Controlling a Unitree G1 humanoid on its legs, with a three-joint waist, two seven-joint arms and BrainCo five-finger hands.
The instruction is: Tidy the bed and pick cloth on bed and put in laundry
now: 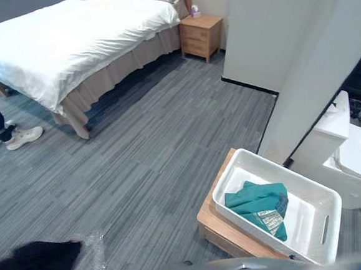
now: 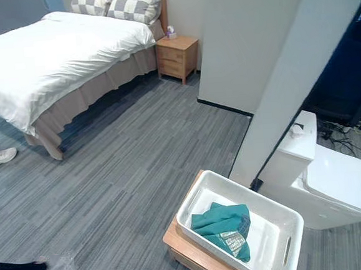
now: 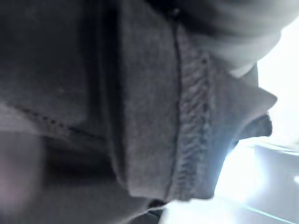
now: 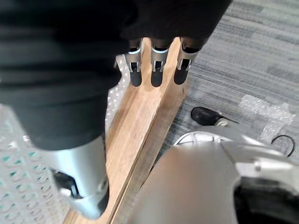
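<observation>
Left hand's fingers outside the eye views, the dark cloth it holds low at the near left over grey striped carpet (image 1: 145,163). Crumpled teal cloth (image 1: 258,205) inside the white rectangular plastic basket (image 1: 302,213) on a low light-wood tabletop (image 1: 211,218), white-quilted bed (image 1: 66,37) well apart. Left wrist view: dark grey seamed fabric (image 3: 187,140) pressed close. Right wrist view: right hand (image 4: 158,70) slack, straight-fingered, above a light-wood edge (image 4: 135,135).

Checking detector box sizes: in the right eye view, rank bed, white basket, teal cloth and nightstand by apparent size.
1. bed
2. white basket
3-4. teal cloth and nightstand: near alike, unranked; the cloth is nearer the camera.
</observation>
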